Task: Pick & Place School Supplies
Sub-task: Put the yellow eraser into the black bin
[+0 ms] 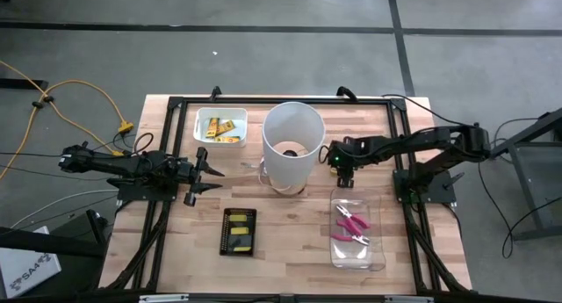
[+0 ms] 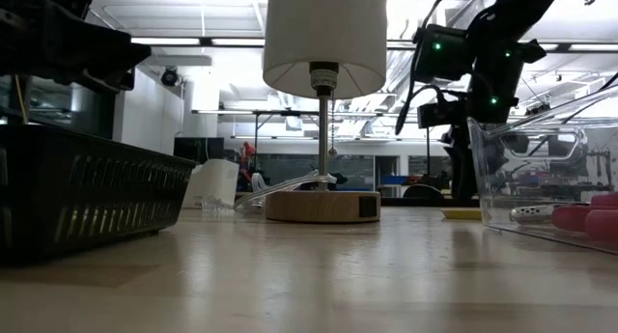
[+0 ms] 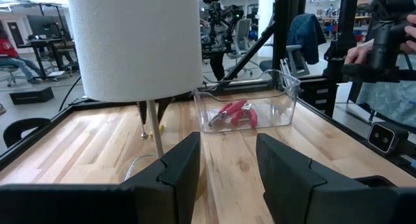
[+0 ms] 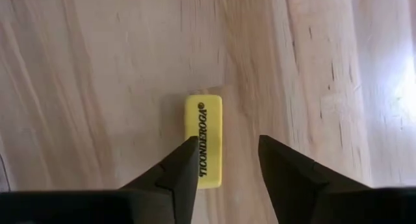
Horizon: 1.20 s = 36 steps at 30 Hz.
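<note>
Lamp [image 1: 292, 145] stands beside the parted, empty right gripper [image 4: 227, 160] above a yellow eraser [image 4: 203, 139].

A yellow oblong piece [image 4: 203, 141] lies flat on the pale wooden tabletop [image 4: 97, 74], its long side running along the grain, black lettering printed down its middle. The right gripper [image 4: 227, 160] hangs over it with its two dark fingers [image 4: 174, 172] spread apart; one finger overlaps the piece's near end, the other stands clear beside it
</note>
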Tool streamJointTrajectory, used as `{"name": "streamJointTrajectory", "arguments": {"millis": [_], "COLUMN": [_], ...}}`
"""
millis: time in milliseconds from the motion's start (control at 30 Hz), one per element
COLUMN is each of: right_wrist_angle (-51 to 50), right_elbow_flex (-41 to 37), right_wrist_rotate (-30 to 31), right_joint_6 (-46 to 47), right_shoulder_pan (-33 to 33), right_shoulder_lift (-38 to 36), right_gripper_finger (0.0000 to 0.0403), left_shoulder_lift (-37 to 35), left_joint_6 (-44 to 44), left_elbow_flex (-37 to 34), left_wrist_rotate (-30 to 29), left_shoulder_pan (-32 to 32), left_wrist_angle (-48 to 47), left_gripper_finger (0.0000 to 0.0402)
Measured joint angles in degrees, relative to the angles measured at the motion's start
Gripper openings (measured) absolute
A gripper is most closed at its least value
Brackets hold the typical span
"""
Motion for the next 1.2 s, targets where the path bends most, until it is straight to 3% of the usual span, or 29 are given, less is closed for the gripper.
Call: {"name": "streamJointTrajectory", "arguments": {"millis": [267,533,1200], "right_wrist_angle": [-0.1,0.39,2.77], "right_elbow_flex": [-1.68,-1.97,-1.88], "right_wrist_rotate": [-0.59,-4.93,-4.98], "right_joint_6": [-0.05,-1.09,-1.96], "right_shoulder_pan": [0.03,1.1,-1.79], "right_shoulder_lift": [0.0,0.0,3.84], "right_gripper_finger": [0.0163,0.0168,0.0168], "left_shoulder_lift": [0.0,0.02,0.0], "left_joint_6": [0.0,0.0,0.0], "left_elbow_flex": [-0.02,0.0,0.0], "left_wrist_rotate": [0.0,0.0,0.0], "left_shoulder_pan": [0.0,0.02,0.0], "left_wrist_angle": [0.02,0.02,0.0], "left_gripper_finger": [0.0144,0.0144,0.0144]}}
